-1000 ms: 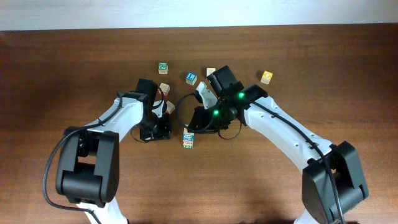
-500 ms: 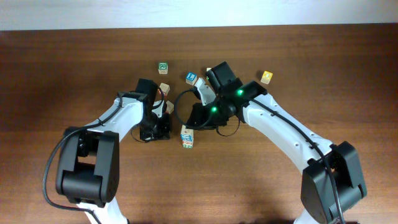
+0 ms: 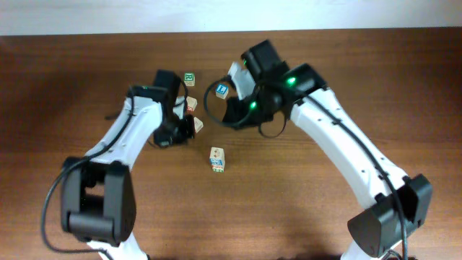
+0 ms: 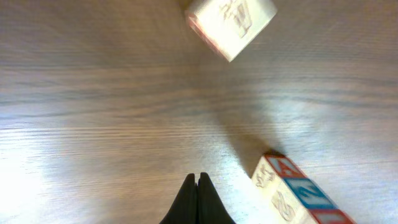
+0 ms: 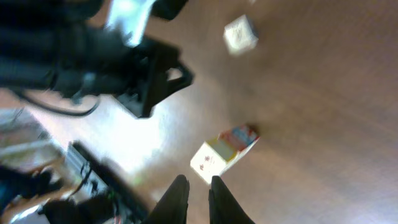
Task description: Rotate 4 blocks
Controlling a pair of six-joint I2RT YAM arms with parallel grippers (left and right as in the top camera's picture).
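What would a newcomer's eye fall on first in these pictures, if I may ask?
The left arm and right arm arch inward over the brown table, the right one glowing with green lights. Below them, alone near the table's middle, stands the short stack of pale blocks.

The tabletop point(image 3: 86, 79) is dark reddish-brown wood, its fine grain running along the long side. Beyond its far edge a pale off-white strip point(image 3: 231, 16) spans the whole top of the overhead view; whether it is wall or floor cannot be told. The light comes from above and casts soft, short shadows. In the left wrist view the wood looks washed-out and greyish, brightest toward the lower left. In the right wrist view a white glare patch point(image 5: 155, 142) lies on the wood, and dark shapes point(image 5: 99, 180) at the lower left are too smeared to name.
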